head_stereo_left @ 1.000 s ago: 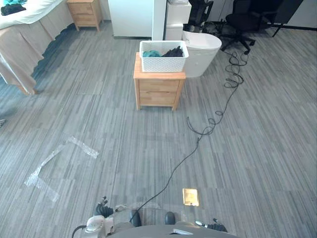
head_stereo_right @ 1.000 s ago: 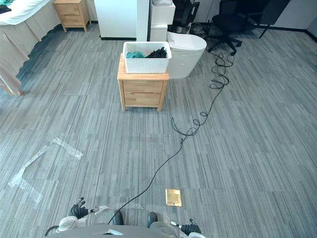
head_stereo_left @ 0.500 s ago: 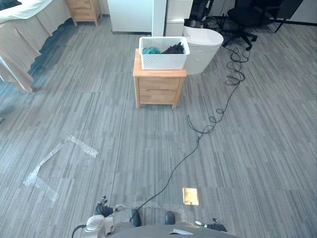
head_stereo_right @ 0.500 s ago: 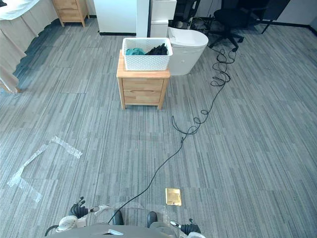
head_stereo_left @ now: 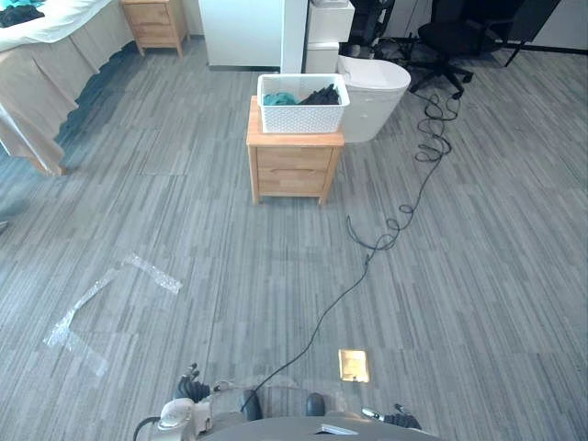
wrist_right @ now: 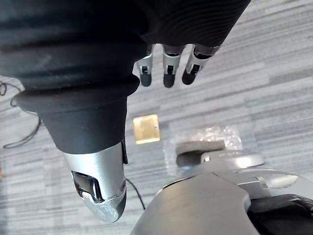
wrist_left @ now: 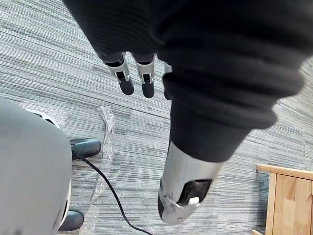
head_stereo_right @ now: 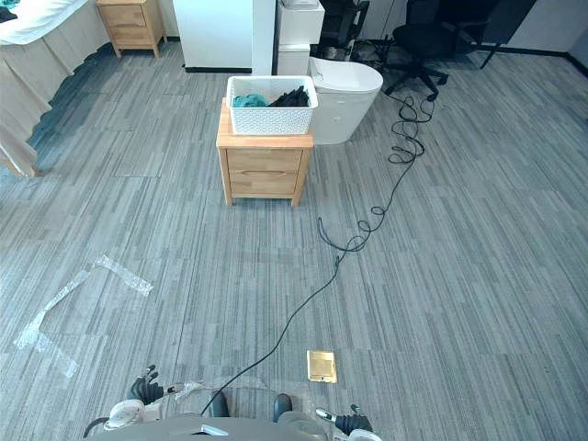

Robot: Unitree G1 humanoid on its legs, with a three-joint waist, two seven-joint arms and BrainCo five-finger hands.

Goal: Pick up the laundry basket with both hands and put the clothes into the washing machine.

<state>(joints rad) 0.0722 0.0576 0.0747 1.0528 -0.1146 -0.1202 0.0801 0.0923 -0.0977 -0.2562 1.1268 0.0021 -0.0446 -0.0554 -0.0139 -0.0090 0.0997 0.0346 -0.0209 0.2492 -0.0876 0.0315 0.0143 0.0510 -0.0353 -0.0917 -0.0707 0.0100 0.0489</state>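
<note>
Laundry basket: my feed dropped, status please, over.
Left hand, right hand open, empty. Laundry basket, clothes inside, on nightstand ahead, out of reach. Floor tape left of path.

Two wooden nightstands [head_stereo_left: 295, 163] — one laundry basket [head_stereo_left: 302, 104] on one of them; beside that basket one toilet [head_stereo_left: 372, 92] — behind it, one office chair [head_stereo_left: 450, 37].

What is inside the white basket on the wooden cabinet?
A teal garment lies on the left, dark clothes on the right. Anything beneath them is hidden by the walls of the basket.
</note>
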